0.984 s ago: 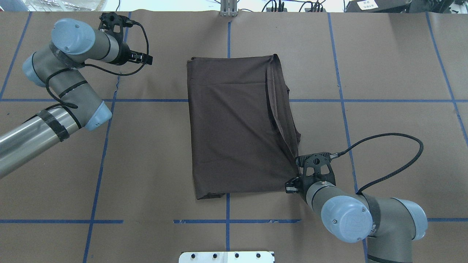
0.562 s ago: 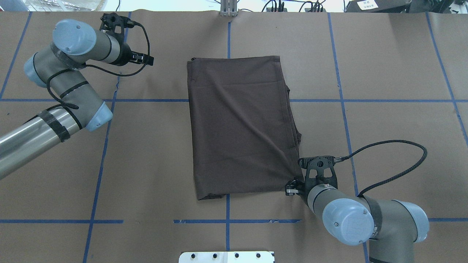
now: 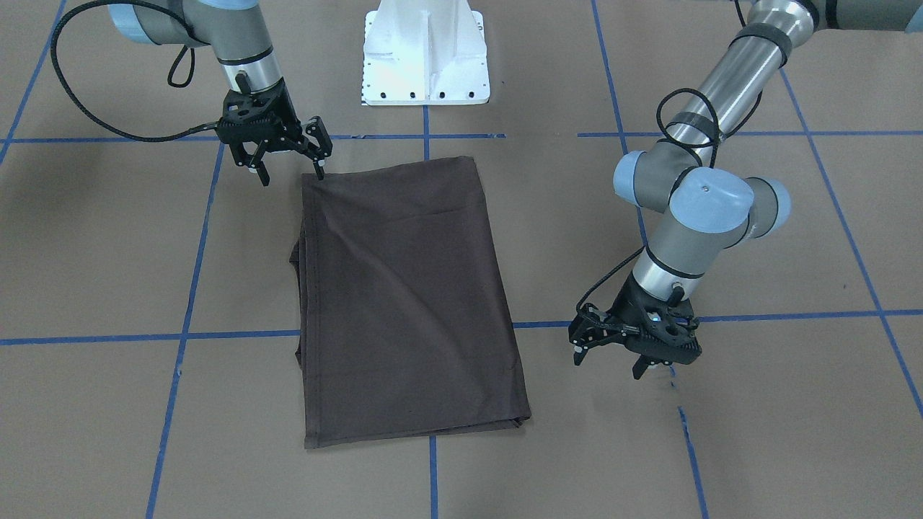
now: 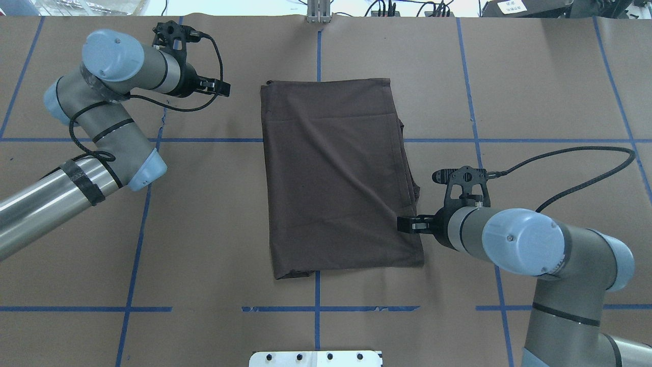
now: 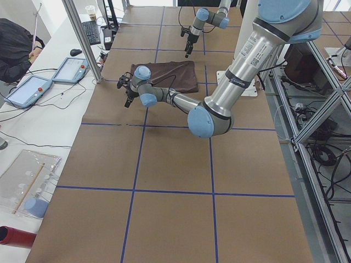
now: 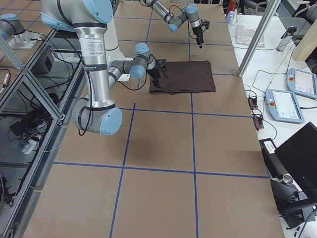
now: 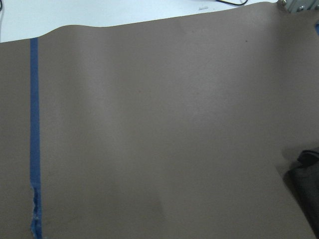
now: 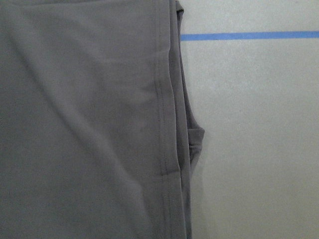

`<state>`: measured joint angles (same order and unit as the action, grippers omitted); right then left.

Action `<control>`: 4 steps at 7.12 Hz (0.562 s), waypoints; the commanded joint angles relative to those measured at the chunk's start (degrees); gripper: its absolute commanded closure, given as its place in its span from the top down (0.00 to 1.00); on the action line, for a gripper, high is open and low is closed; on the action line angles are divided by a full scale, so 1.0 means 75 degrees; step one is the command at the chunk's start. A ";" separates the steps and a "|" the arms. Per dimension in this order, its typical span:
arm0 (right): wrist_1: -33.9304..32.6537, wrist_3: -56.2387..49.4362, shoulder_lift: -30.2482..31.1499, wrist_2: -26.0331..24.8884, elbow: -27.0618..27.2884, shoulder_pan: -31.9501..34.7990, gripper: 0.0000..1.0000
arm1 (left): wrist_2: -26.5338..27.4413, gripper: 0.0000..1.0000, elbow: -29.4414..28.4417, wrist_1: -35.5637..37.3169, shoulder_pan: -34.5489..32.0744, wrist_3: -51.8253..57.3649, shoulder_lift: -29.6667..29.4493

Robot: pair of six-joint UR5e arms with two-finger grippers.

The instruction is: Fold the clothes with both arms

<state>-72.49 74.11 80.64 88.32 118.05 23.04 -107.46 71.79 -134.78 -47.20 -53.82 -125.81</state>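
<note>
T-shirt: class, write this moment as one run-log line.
T-shirt folded flat | right gripper open by its edge | left gripper open, clear of it

My table: brown paper cover, blue tape grid. Dark brown shirt folded into tall rectangle, lying flat at centre, covering two grid lines. White base plate at my edge.

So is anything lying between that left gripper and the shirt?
Nothing visible. Only bare table paper lies between the left gripper and the shirt; the gripper is open and off the cloth.
</note>
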 commanded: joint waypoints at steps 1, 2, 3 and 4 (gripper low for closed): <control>0.1458 0.0008 0.0298 0.1131 -0.0142 0.0861 1.00 | -0.0052 1.00 0.1178 -0.0040 0.0989 -0.2141 0.0516; 0.1486 0.0171 0.0334 0.1254 -0.0154 0.1109 1.00 | 0.0413 1.00 0.2334 -0.0017 0.1599 -0.3092 0.1089; 0.1498 0.0312 0.0334 0.1302 -0.0154 0.1204 1.00 | 0.1230 0.87 0.3192 -0.0017 0.2476 -0.4517 0.1675; 0.1498 0.0325 0.0334 0.1302 -0.0154 0.1228 1.00 | 0.1818 0.78 0.3479 -0.0005 0.3134 -0.5192 0.1902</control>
<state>-61.51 76.03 83.06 97.68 116.93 31.60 -99.23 93.35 -134.89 -29.88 -84.86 -114.62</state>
